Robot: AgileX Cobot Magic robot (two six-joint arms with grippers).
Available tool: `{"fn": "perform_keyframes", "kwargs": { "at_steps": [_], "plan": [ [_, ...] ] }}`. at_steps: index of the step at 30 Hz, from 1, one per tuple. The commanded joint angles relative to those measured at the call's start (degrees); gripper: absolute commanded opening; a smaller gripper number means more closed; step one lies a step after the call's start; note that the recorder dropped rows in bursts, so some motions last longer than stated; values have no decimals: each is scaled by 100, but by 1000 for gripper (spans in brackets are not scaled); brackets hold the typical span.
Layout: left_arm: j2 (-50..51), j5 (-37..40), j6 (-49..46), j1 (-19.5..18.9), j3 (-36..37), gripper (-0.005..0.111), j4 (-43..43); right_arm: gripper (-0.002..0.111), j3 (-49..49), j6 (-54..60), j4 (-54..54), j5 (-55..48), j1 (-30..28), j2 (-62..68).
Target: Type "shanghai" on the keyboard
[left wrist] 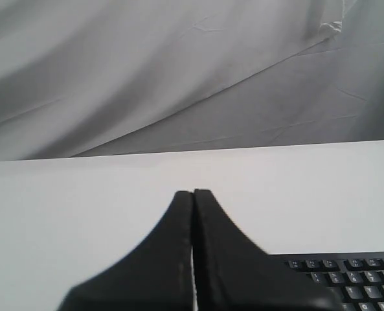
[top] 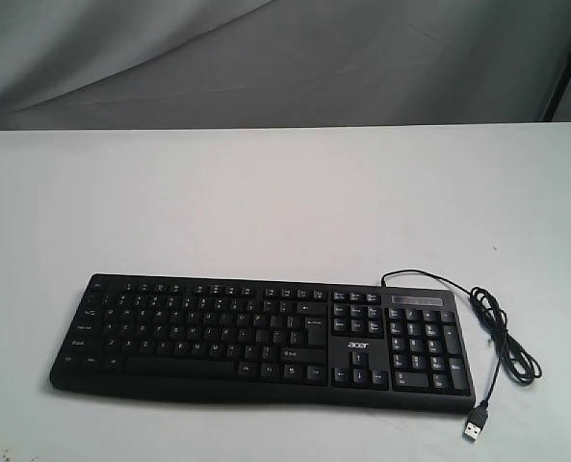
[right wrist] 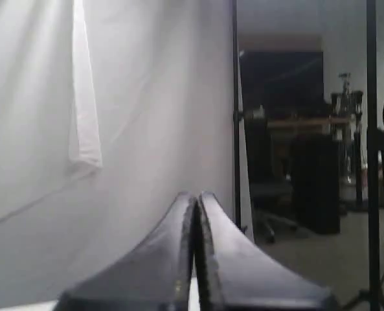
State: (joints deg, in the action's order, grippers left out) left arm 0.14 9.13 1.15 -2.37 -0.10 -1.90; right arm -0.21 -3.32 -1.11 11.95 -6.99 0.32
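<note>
The long black keyboard (top: pixel 261 339) lies flat near the front of the white table (top: pixel 266 192), number pad to the right, with its thin black cable (top: pixel 502 337) looped at the right end and the USB plug (top: pixel 474 424) by the front edge. Neither arm shows in the exterior view. In the left wrist view my left gripper (left wrist: pixel 193 192) is shut with nothing in it, and a corner of the keyboard (left wrist: pixel 347 275) shows beside its fingers. My right gripper (right wrist: pixel 196 194) is shut and empty, pointing at the white curtain, with no keyboard in its view.
A grey-white cloth backdrop (top: pixel 266 58) hangs behind the table's far edge. A black stand pole (right wrist: pixel 372 149) and dark furniture (right wrist: pixel 308 181) are seen past the curtain in the right wrist view.
</note>
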Motion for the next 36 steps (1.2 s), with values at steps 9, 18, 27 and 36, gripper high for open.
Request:
{"fn": "perform_keyframes", "kwargs": {
  "at_steps": [9, 18, 27, 36],
  "plan": [
    [-14, -34, 15, 37, 10, 0, 0, 0, -1400, -3574, -1454, 1828, -42, 525],
    [-14, -34, 15, 37, 10, 0, 0, 0, -5381, -4515, -5147, -808, -42, 4111],
    [-14, -34, 15, 37, 10, 0, 0, 0, -7917, -376, -2450, -5028, -42, 6698],
    [-14, -34, 15, 37, 10, 0, 0, 0, -8185, 5192, 3527, -7064, 613, 8443]
  ]
}}
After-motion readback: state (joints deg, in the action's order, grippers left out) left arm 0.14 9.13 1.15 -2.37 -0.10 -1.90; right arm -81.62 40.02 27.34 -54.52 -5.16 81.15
